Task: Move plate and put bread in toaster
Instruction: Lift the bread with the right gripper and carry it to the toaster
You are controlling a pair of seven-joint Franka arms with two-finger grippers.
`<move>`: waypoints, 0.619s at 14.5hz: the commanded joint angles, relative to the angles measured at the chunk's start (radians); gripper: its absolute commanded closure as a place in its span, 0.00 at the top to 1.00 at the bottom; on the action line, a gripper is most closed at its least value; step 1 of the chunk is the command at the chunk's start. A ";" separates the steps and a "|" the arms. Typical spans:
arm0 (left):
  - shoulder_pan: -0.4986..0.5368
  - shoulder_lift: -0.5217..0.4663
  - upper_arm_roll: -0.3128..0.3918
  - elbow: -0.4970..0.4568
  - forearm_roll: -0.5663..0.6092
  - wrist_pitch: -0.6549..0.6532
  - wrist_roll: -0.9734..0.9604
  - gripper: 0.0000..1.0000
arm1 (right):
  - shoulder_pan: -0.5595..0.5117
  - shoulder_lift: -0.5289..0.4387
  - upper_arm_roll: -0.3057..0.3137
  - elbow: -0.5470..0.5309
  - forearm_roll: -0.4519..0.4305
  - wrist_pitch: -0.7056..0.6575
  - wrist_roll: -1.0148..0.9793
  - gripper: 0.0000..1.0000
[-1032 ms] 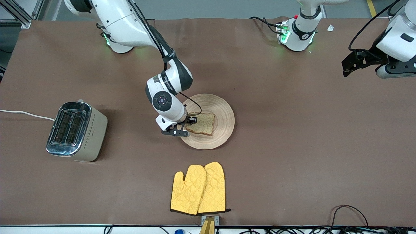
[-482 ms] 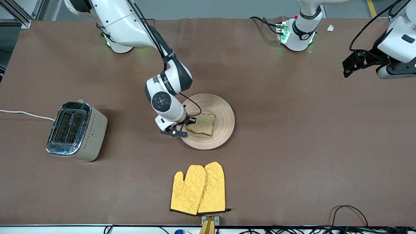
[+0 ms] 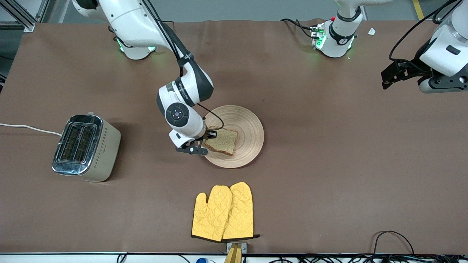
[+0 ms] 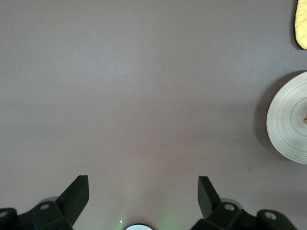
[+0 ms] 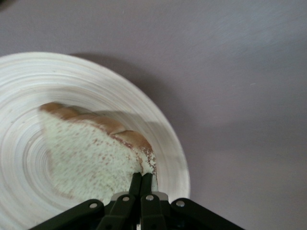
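The bread (image 3: 222,140) is a speckled slice, tilted up above the wooden plate (image 3: 248,128) in the middle of the table. My right gripper (image 3: 208,140) is shut on the slice's crust corner, at the plate's rim toward the right arm's end. In the right wrist view the closed fingertips (image 5: 142,177) pinch the bread (image 5: 91,153), which casts a shadow on the plate (image 5: 158,139). The cream toaster (image 3: 86,148) stands at the right arm's end, slots up. My left gripper (image 3: 387,78) hangs open over bare table at the left arm's end, and its wrist view shows it (image 4: 144,191) holding nothing.
A pair of yellow oven mitts (image 3: 223,212) lies nearer to the front camera than the plate. The toaster's white cord (image 3: 29,128) runs off the table's edge. Cables (image 3: 395,237) lie at the front edge toward the left arm's end.
My right gripper closed on the bread's corner, then lifted and drew it slightly toward the toaster's end, so the slice now tilts. The left arm shifted a little.
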 commanded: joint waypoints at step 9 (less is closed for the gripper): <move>-0.012 -0.006 -0.007 -0.001 -0.012 0.010 0.015 1.00 | -0.039 -0.054 -0.064 0.299 -0.370 -0.558 -0.127 0.00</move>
